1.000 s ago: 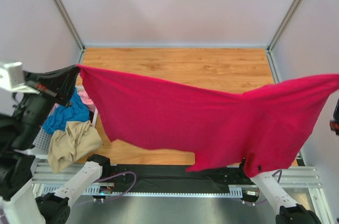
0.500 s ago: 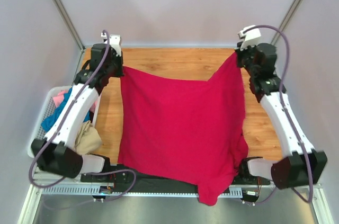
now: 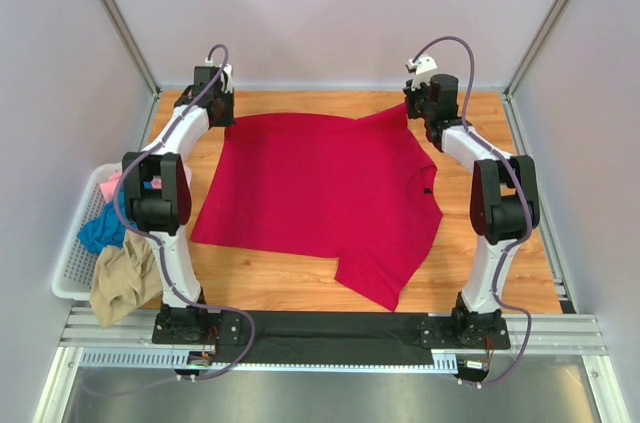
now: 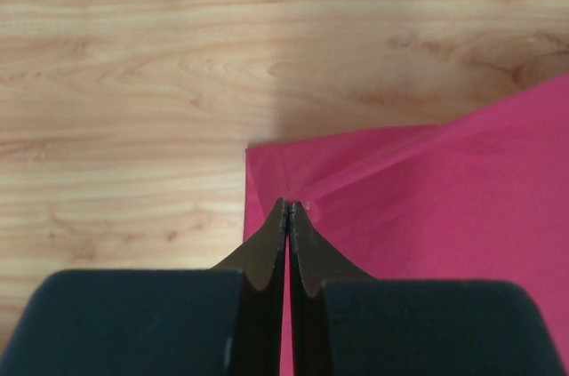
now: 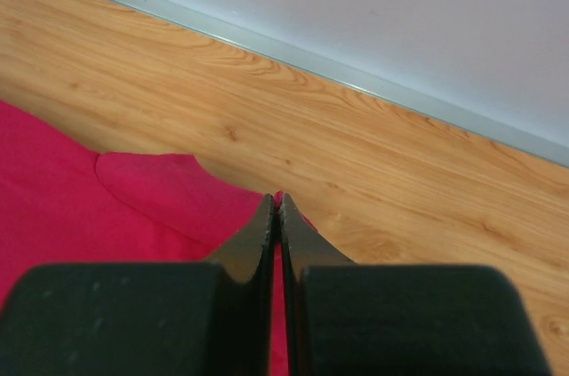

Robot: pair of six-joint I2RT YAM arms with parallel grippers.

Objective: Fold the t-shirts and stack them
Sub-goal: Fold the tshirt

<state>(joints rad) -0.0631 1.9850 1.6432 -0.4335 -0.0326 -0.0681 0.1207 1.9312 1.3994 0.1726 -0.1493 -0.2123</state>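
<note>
- Red t-shirt (image 3: 310, 193) lies spread on the table (image 3: 280, 288), its far corners pinched in the left gripper (image 4: 286, 209) and right gripper (image 5: 276, 201), both clamped tight.
- Step, as I judge it: laying flat. Next: let go, then begin folding.

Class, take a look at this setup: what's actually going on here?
Two robot arms are handling a crimson t-shirt, which lies spread out, unfolded, on the wooden table. The left gripper is shut on its far left corner and the right gripper on its far right end. A white basket at the left holds a crumpled teal tee, pink tee and tan tee.
</note>
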